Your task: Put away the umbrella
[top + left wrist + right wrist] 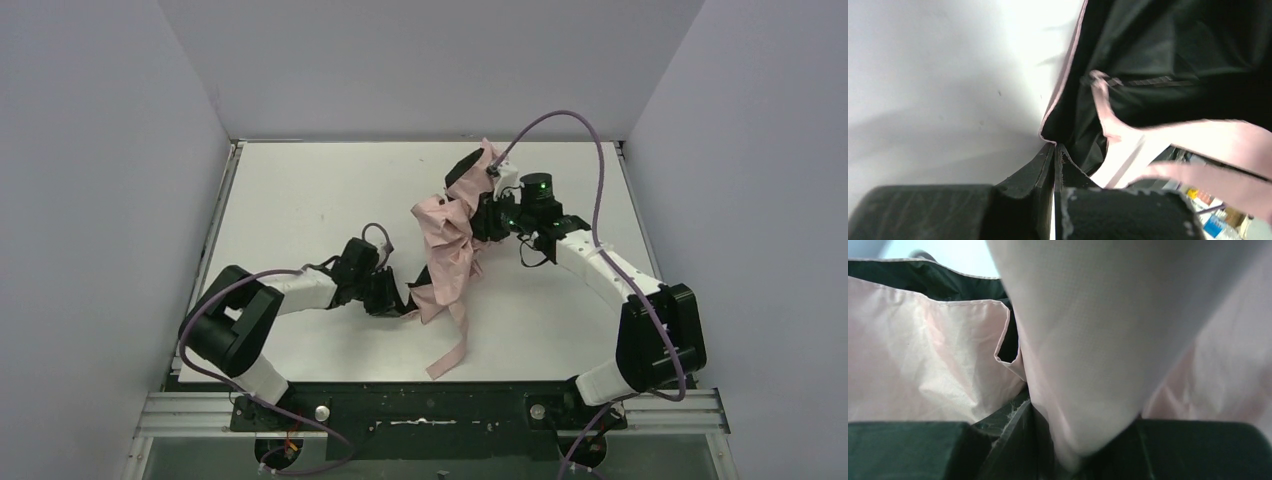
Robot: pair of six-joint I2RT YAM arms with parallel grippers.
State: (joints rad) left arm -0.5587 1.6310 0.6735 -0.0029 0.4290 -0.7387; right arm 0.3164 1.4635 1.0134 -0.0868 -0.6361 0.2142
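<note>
**Both jaws on the pink umbrella, mid-counter**

My left jaws are pressed together. Through my left wrist camera, a corner of the umbrella comes right down to their tips, its pink hem running up and away from them. It looks nipped there, though the contact itself is hidden between the fingers. Above the tips I see the canopy's dark underside, and a pink strap curls across it, blurred at this range.

My right jaws are clamped on a thick fold of the pale pink cloth. In my right wrist view the fold drops between the two fingers and fills most of the picture. More creased pink fabric lies to its left, with a dark lining showing along the top edge.

From the overhead camera, the umbrella sits as a crumpled, half-collapsed bundle on the white counter, a little right of the middle. It is stretched between my two wrists. My left arm reaches in low from the near left to the bundle's near end. My right arm curves in from the near right to the far end, where the fabric rises against the wrist. One long pink strip trails from the bundle toward the near edge. A purple cable loops above my right arm. Plain pale walls enclose the counter.
</note>
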